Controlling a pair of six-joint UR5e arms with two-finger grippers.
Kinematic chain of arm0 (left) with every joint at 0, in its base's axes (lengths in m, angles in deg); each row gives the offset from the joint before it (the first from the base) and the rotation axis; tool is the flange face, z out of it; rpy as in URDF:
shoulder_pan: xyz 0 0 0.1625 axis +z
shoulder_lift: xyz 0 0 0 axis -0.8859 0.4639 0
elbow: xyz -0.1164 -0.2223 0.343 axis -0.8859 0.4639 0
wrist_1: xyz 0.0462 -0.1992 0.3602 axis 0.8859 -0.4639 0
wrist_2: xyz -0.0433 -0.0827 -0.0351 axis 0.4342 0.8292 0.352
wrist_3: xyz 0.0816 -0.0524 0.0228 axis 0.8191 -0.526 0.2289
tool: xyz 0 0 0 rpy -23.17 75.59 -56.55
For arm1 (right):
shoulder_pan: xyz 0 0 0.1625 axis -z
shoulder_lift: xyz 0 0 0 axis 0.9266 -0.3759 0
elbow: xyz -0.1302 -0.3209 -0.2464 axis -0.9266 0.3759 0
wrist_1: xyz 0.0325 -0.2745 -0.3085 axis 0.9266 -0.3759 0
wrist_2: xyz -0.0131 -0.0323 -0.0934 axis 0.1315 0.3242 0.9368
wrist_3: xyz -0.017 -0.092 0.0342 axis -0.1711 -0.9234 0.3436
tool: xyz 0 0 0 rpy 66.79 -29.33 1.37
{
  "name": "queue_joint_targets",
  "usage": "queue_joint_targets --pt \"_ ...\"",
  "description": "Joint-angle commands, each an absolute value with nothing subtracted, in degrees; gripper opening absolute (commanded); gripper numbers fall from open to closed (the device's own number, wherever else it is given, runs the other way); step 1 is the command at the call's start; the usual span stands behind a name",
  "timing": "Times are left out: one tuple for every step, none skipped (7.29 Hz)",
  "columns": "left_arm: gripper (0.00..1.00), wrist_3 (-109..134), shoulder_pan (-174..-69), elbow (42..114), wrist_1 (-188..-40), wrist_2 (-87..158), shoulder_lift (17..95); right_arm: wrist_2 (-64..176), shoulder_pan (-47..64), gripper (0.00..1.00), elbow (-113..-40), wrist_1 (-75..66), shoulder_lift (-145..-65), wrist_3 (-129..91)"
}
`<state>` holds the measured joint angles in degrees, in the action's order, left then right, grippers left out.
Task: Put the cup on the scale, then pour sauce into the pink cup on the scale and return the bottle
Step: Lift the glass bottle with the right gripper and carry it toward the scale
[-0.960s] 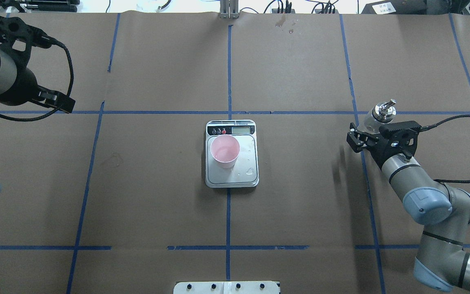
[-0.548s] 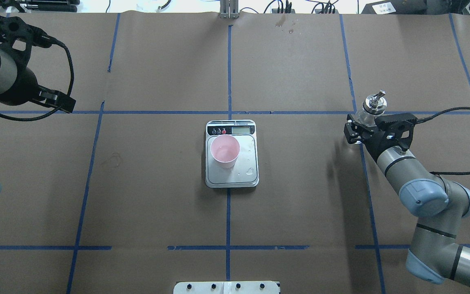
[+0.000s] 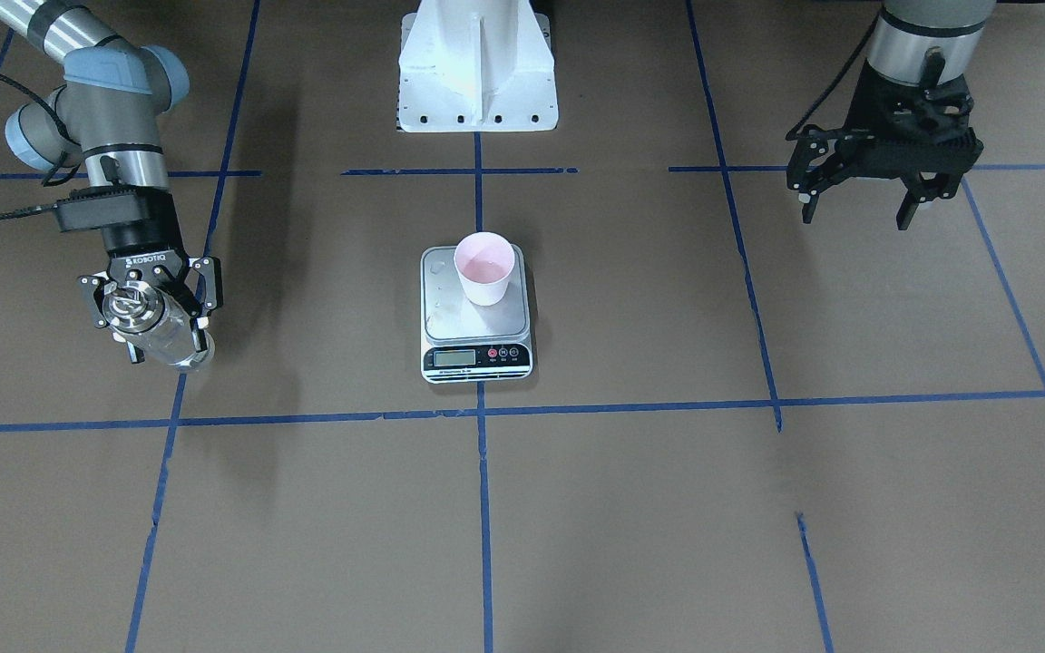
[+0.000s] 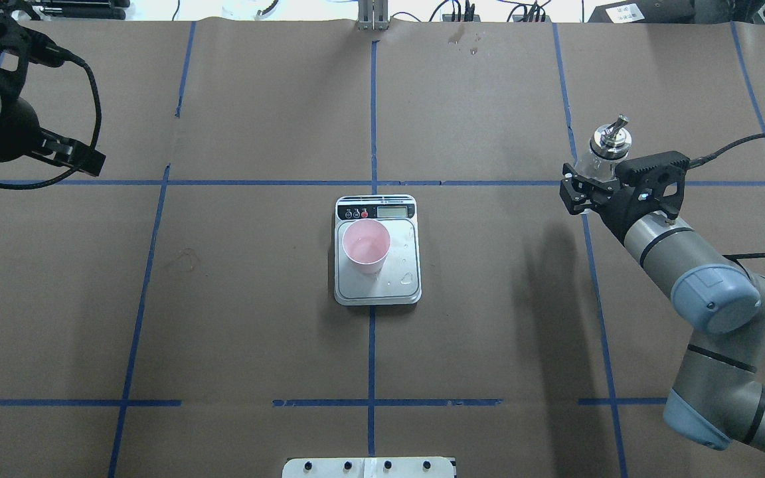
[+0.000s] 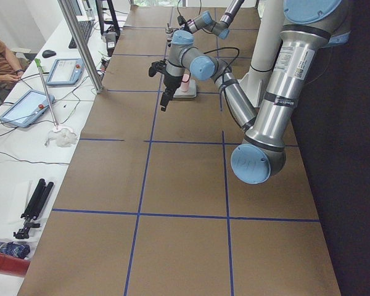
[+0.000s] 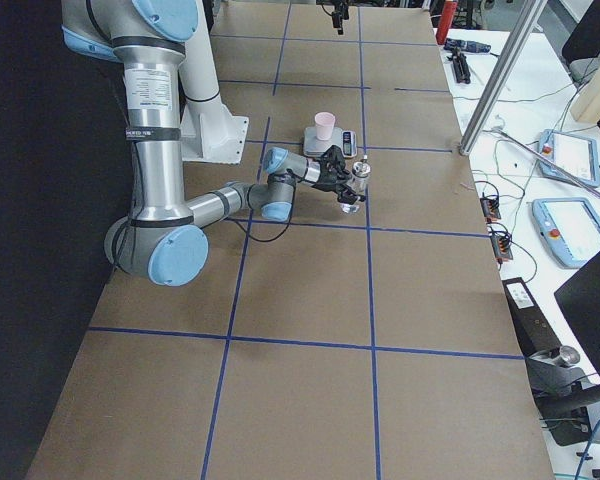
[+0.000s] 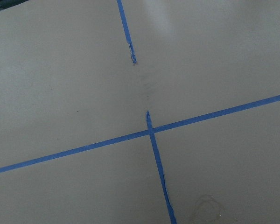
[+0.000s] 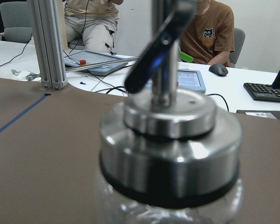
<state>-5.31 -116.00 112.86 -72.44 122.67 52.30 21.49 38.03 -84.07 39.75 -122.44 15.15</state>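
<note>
Now: bottle (image 4: pixel 605 147) seen clamped between jaws of right gripper (image 3: pixel 151 313), well apart from scale (image 4: pixel 378 289). Cup (image 4: pixel 366 244) seated upright on scale platform, toward display end. Left gripper (image 3: pixel 858 195) held above table (image 3: pixel 668 508), jaws apart.

Brown paper covers the worktop (image 4: pixel 256 299), marked into squares by blue tape (image 4: pixel 373 113). At its far edge stands an aluminium post (image 8: pixel 49 42) — beyond it, a white side table carries a tablet (image 8: pixel 193 81), a mouse (image 8: pixel 218 70) and a keyboard (image 8: pixel 270 92), with a person in a brown shirt (image 8: pixel 214 28) seated behind.
</note>
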Motion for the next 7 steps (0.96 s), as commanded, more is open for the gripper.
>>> queue_joint_targets --pt "1.0 4.94 -121.83 112.61 -72.82 124.1 49.04 24.45 38.21 0.0 -92.06 26.89 -121.84 10.87" --pt "1.0 11.35 -125.61 112.09 -73.17 126.71 47.19 24.11 38.38 0.0 -93.5 25.96 -121.14 10.67" --pt "1.0 16.72 -129.47 109.64 -74.13 129.0 46.65 24.02 38.47 0.0 -93.08 25.6 -118.0 10.24" --pt "1.0 21.82 -132.9 107.18 -76.14 131.2 44.82 23.93 38.56 0.0 -93.16 22.29 -115.88 9.54" --pt "1.0 27.35 -136.94 102.11 -80.86 134.44 43.06 23.5 38.56 0.0 -92.46 20.17 -111.6 9.1" --pt "1.0 34.81 -140.98 94.23 -86.73 138.22 42.26 23.67 38.56 0.0 -92.11 16.15 -109.73 8.13" --pt "1.0 37.84 -143.11 87.8 -92.62 139.38 42.17 21.75 38.74 0.0 -93.41 15.32 -109.01 6.82"
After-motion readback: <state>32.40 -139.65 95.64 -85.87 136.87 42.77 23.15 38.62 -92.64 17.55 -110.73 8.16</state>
